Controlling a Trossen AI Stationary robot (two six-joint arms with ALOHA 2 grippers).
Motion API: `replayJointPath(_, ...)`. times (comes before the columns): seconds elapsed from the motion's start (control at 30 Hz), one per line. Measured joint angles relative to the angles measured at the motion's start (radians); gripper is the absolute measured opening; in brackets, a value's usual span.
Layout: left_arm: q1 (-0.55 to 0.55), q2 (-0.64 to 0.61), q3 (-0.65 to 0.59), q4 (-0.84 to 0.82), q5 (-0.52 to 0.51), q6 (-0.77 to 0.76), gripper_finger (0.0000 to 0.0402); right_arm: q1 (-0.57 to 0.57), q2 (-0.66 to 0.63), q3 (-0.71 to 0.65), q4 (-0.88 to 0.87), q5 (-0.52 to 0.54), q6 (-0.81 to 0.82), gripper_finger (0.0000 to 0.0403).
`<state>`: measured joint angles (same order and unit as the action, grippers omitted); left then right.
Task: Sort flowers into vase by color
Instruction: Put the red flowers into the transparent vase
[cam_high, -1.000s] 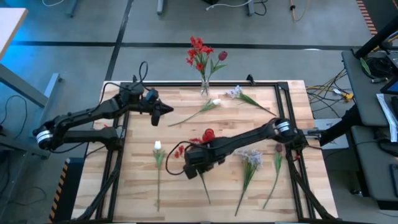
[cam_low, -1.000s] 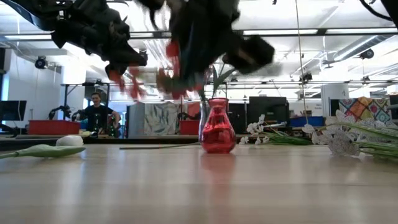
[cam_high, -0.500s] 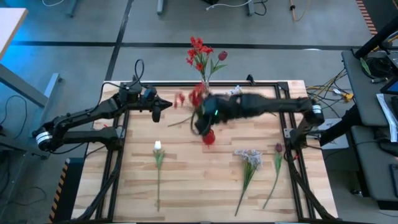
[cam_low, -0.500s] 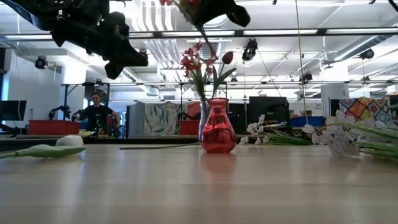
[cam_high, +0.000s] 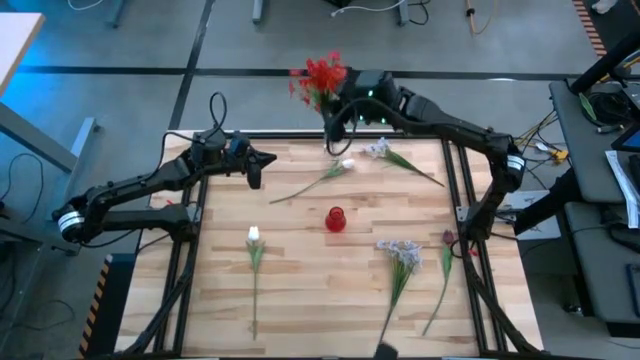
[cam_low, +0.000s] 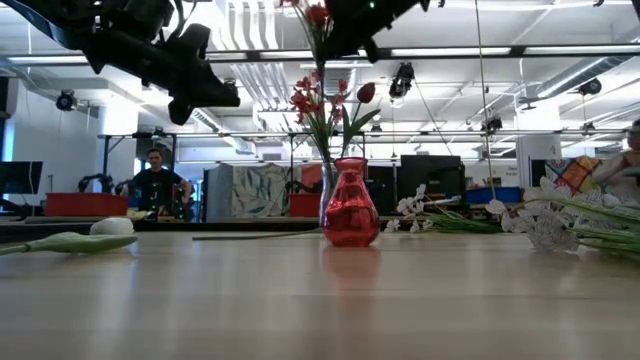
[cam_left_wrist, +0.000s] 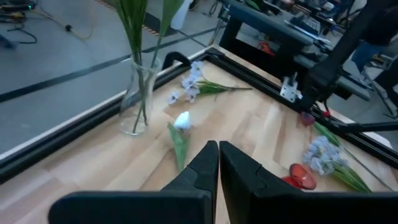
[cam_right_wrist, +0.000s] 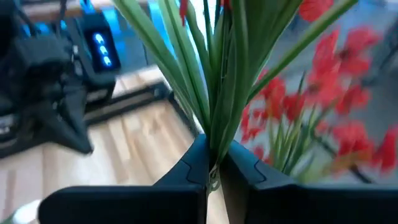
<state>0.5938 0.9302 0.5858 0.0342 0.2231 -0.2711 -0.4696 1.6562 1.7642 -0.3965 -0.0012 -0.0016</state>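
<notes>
My right gripper (cam_high: 342, 106) (cam_right_wrist: 213, 167) is over the table's far edge, above a clear glass vase (cam_high: 329, 143) (cam_left_wrist: 138, 99) that holds red flowers. It is shut on a red flower (cam_high: 320, 74) (cam_low: 316, 14). A small red vase (cam_high: 335, 219) (cam_low: 350, 214) stands at the table's middle. Lying flat on the table are a white tulip (cam_high: 347, 163), a second white tulip (cam_high: 254, 235), two pale clusters (cam_high: 377, 148) (cam_high: 401, 250) and a maroon bud (cam_high: 448, 238). My left gripper (cam_high: 254, 176) (cam_left_wrist: 219, 155) hovers shut over the far left part. My right gripper pinches the red flower by its green stem and leaves (cam_right_wrist: 216, 134) between the two fingers (cam_right_wrist: 194, 163). The flower is lifted clear of the table, its red head (cam_low: 316, 14) up and its stem (cam_low: 321, 40) pointing down toward the clear vase.
A black frame (cam_high: 455, 190) borders the wooden table. The near half of the table holds only flower stems lying lengthwise. A person (cam_low: 155, 180) stands in the room far behind the table; another shows at the right edge of the low view (cam_low: 630, 165).
My right gripper, shut on the red flower, has risen from the table's middle and swung fast to the far edge, ending above the clear vase. The flower has been lifted clear and turned head-up. My left gripper has barely shifted.
</notes>
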Motion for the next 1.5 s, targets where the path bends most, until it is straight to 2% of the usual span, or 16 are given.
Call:
replayJointPath(0.27,0.000,0.000,0.000,0.019,-0.022,0.000,0.0000,-0.070,0.002,-0.173,0.251,-0.026,-0.126,0.0010)
replayJointPath(0.57,0.000,0.000,0.000,0.019,-0.043,0.000,0.0000,-0.088,0.003,-0.309,0.422,-0.025,-0.172,0.0009)
replayJointPath(1.07,0.000,0.000,0.000,0.019,-0.043,-0.004,0.0000,-0.081,0.000,-0.322,0.439,0.020,-0.330,0.0009)
replayJointPath(1.5,0.000,0.000,0.001,0.019,-0.042,-0.004,0.0000,-0.025,0.000,-0.322,0.439,0.020,-0.309,0.0009)
